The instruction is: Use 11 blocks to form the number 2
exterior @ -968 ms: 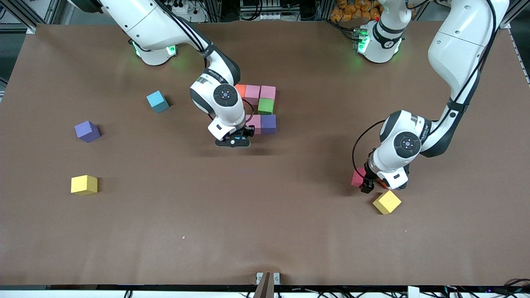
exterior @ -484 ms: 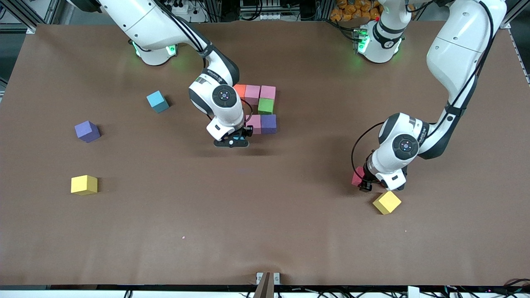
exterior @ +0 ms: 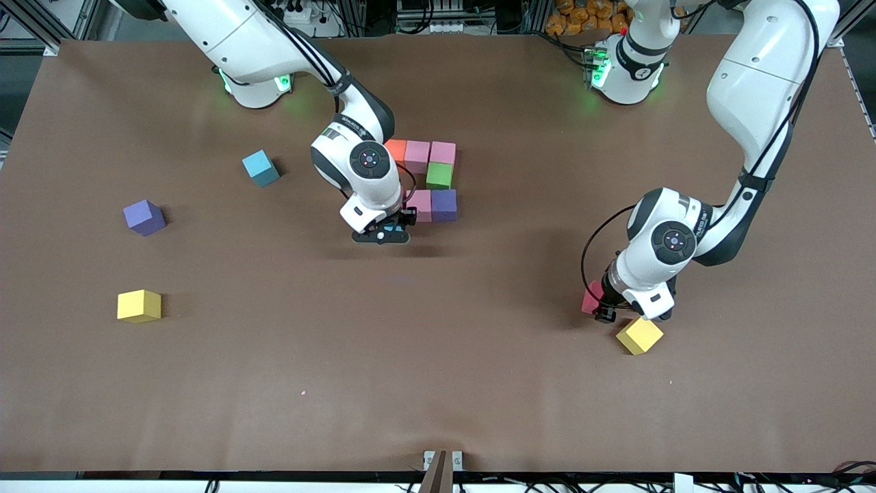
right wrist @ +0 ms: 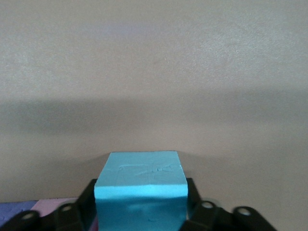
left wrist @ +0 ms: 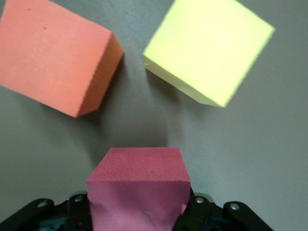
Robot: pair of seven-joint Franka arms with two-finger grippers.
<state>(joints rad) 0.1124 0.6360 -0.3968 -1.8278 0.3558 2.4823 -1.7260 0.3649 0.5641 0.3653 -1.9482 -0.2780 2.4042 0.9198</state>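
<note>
Front view shows the partial number 2 (exterior: 428, 179) mid-table, its long axis running from the robots' bases toward the camera: orange, pink, pink across the top row, a green cube (exterior: 439, 175) under the end pink, then pink and purple below. Right gripper (exterior: 383, 234) sits just beside that lower row with a cyan cube (right wrist: 140, 192) between its fingers; how tightly they press is unclear. Left gripper (exterior: 611, 309) is clamped on a crimson cube (left wrist: 138, 190), near a yellow cube (exterior: 639, 335).
</note>
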